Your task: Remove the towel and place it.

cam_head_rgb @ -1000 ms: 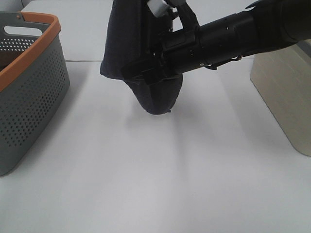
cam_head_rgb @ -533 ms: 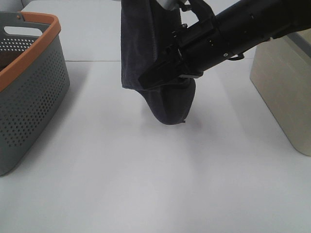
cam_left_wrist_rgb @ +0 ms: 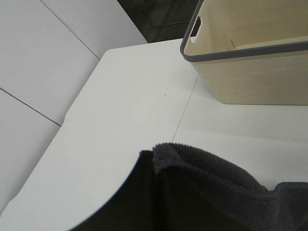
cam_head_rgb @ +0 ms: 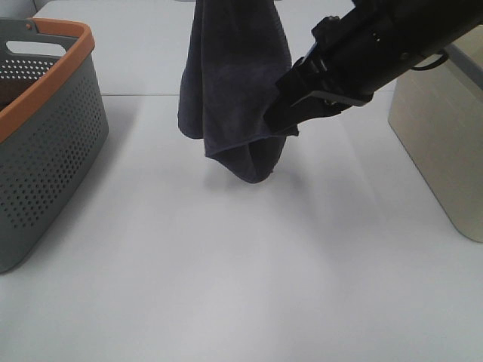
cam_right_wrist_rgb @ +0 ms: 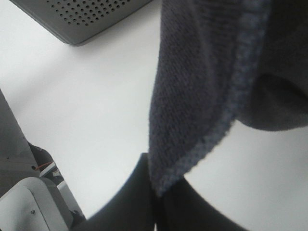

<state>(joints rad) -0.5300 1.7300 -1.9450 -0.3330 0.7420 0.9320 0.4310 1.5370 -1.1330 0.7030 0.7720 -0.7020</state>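
While my right jaws are shut on a stitched hem of the towel (cam_right_wrist_rgb: pixel 202 86), my left jaws pinch a plush fold of it higher up, out of the high camera's sight; between the two grips the towel hangs in a long dark drape over the table (cam_head_rgb: pixel 241 286), its lowest fold close above the surface, though I cannot tell if it touches; the grey basket (cam_head_rgb: pixel 45 143) stands well apart on my left and the beige bin (cam_head_rgb: pixel 438 143) on my right. I judge the removal done, since the cloth is clear of the basket; what is left is lowering it, laying it down and letting go.
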